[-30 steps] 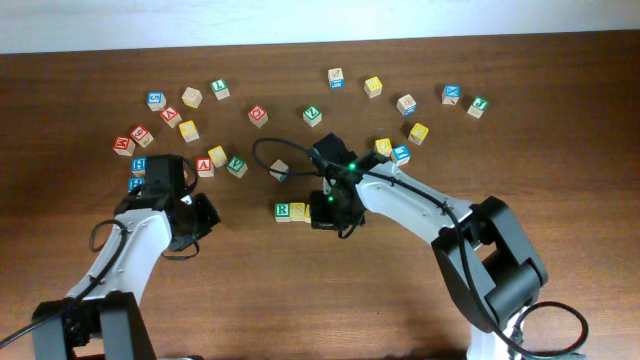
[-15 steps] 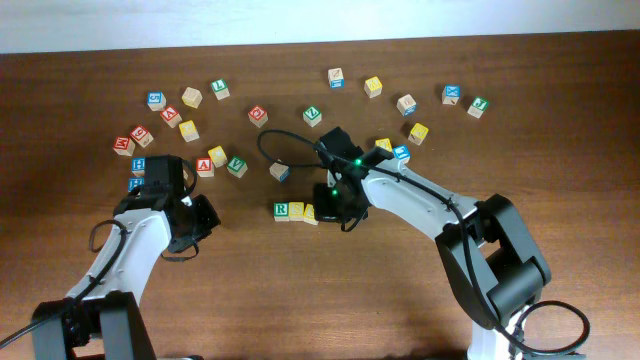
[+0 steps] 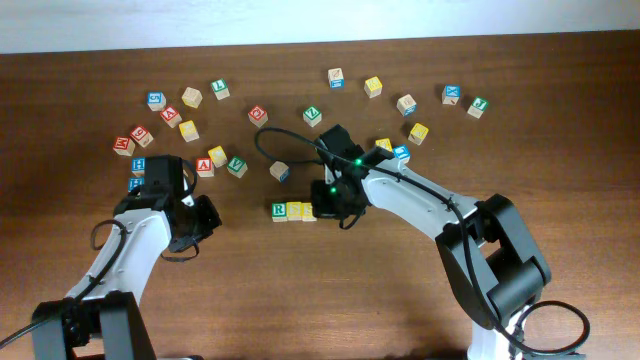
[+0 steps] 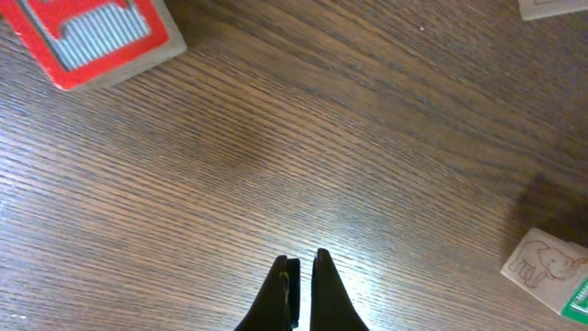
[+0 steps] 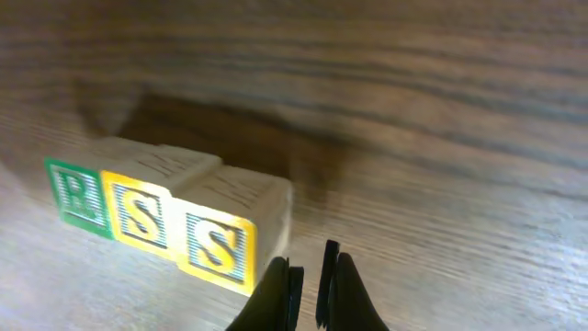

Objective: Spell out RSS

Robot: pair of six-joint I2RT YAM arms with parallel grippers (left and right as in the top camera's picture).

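Right wrist shows RSS (image 5: 147,221) just beside jaws.

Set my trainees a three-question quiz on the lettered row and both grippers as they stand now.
1. True or false: the R cube, middle S cube and end S cube sit touching in one row.
2. The right gripper is: A shut on a cube; B shut, empty, beside the end S cube; C wide open.
3. Fill in: the left gripper holds ____.
Key: 1 true; 2 B; 3 nothing.
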